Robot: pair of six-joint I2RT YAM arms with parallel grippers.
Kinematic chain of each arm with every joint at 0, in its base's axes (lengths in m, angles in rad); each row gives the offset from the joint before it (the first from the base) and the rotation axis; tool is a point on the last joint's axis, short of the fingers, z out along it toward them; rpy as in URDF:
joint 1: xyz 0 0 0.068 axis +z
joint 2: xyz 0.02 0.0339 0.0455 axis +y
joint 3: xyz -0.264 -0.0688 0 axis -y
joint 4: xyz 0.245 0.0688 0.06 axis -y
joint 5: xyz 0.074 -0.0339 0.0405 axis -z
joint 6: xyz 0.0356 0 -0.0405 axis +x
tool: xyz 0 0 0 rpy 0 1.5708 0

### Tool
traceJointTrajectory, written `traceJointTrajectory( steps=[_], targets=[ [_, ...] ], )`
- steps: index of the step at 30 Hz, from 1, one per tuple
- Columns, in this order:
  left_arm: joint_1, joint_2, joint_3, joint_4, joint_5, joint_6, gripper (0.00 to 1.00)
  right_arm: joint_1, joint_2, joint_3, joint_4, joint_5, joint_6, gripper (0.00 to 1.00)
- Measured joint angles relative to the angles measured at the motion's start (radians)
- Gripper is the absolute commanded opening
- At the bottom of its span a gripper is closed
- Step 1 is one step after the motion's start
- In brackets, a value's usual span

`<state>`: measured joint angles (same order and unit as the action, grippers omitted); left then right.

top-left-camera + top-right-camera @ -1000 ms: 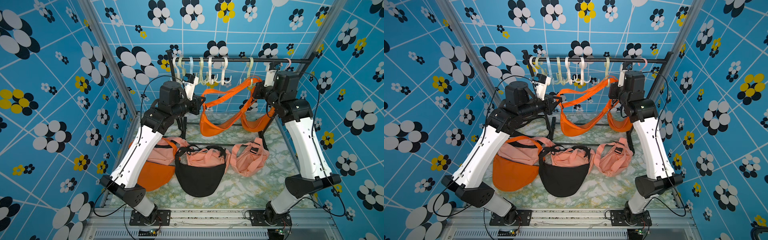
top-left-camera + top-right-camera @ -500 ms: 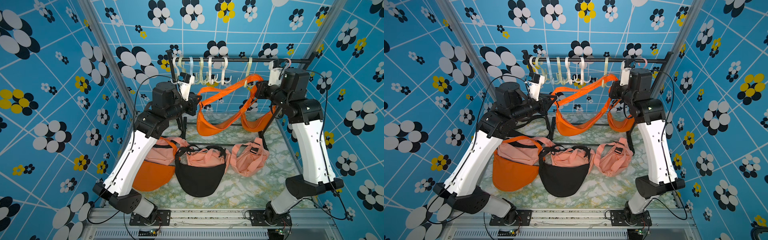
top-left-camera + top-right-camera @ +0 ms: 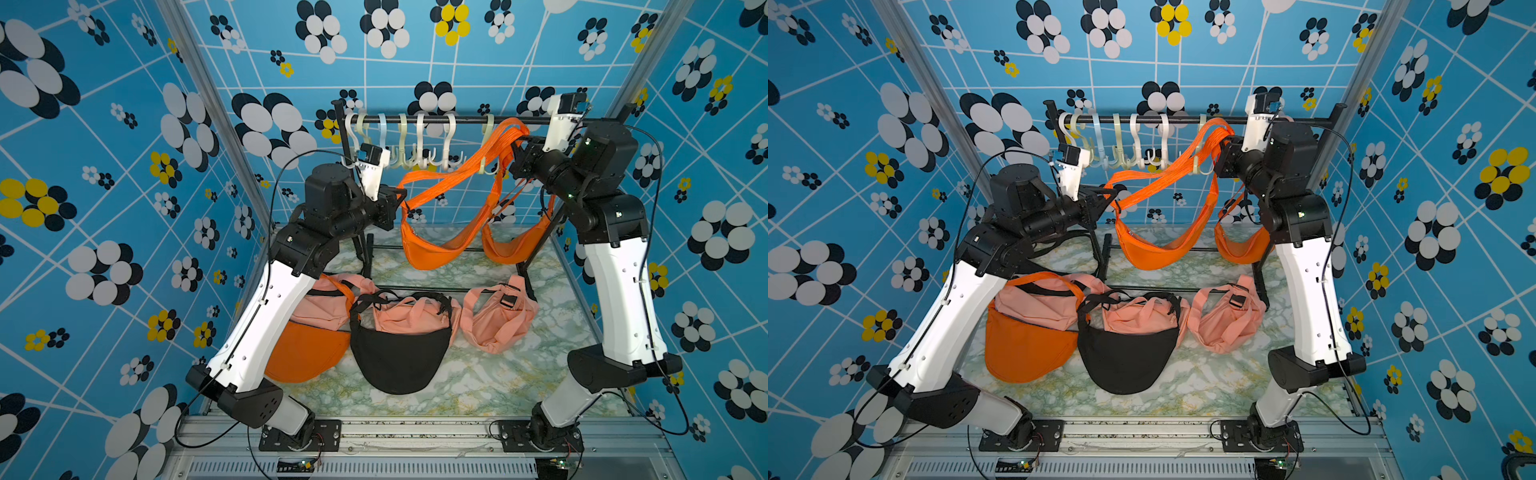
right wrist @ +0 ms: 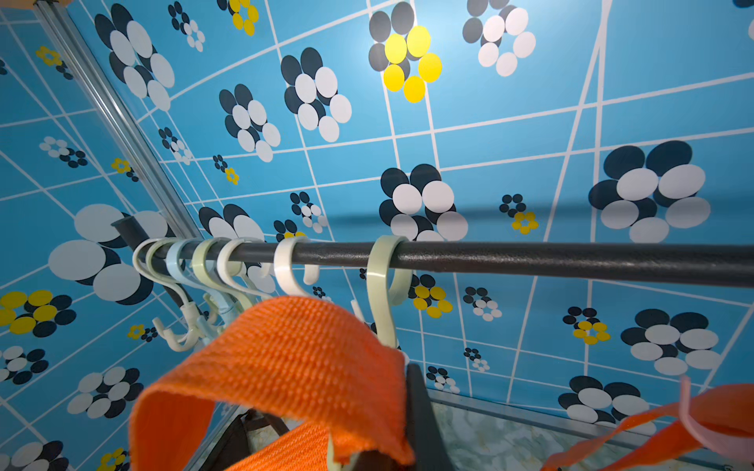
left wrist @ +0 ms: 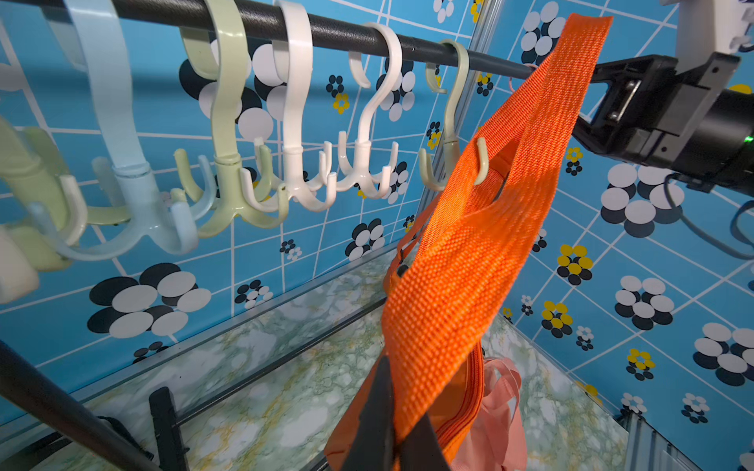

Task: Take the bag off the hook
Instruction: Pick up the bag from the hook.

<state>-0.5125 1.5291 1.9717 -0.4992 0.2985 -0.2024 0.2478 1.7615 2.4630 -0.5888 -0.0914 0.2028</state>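
Higher now, right gripper (image 3: 516, 144) grips strap (image 3: 444, 181) — green hook (image 5: 453, 114) inside.

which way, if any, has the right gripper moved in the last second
Yes. The right gripper has risen toward the black rail, carrying the orange strap up with it.

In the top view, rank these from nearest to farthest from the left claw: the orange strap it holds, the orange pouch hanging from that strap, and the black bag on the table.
1. The orange strap: pinched in the left claw, running up toward the rail.
2. The orange pouch: hanging just below the claw, toward the middle.
3. The black bag: lying at front centre, farthest.
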Motion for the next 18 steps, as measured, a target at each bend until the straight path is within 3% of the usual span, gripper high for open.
traceJointTrajectory(
  steps=[8,18],
  targets=[
    [0.000,0.050,-0.001,0.006,0.021,-0.023,0.00,0.000,0.095,0.101,0.003,-0.019,0.031,0.00],
    [0.014,0.050,-0.001,0.015,0.018,-0.023,0.00,0.018,-0.079,-0.032,0.092,-0.190,0.106,0.00]
  ],
)
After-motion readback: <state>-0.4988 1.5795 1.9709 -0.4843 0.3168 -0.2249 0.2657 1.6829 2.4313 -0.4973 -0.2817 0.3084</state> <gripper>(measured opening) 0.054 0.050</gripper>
